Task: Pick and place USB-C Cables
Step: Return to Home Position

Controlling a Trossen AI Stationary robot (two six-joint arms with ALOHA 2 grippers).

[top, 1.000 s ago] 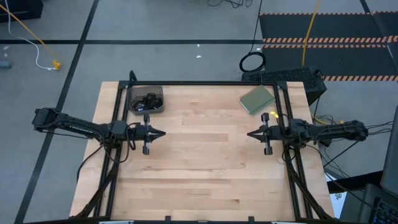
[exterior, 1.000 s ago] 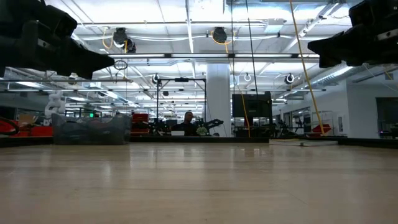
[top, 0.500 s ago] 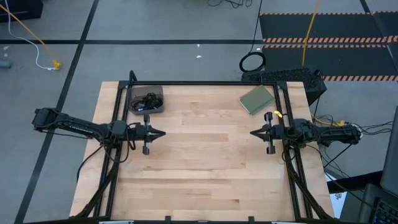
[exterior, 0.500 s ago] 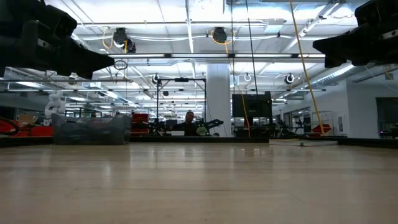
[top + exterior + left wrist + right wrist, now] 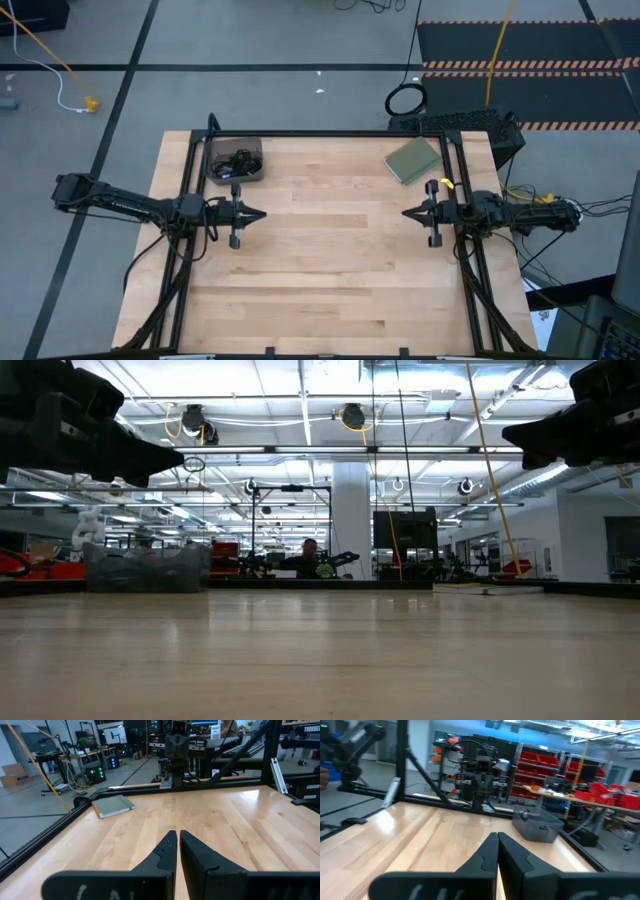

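A grey tray (image 5: 235,160) stands at the table's far left corner, and dark coiled USB-C cables (image 5: 238,160) lie inside it; the right wrist view shows the tray (image 5: 538,827) from the side. My left gripper (image 5: 262,214) hovers above the table's left part, just nearer than the tray, fingers shut and pointing toward the table's middle (image 5: 177,837). My right gripper (image 5: 406,214) hovers above the table's right part, shut, facing the left one (image 5: 497,839). Neither holds anything.
A green notebook (image 5: 413,160) lies flat at the table's far right corner. A black frame rail (image 5: 330,134) runs along the far edge and sides. A black ring-shaped loop (image 5: 405,99) lies on the floor beyond the table. Bare wood spans between the grippers.
My right arm has drawn back a little toward the table's right edge, its gripper staying shut and level. The left arm has kept still.
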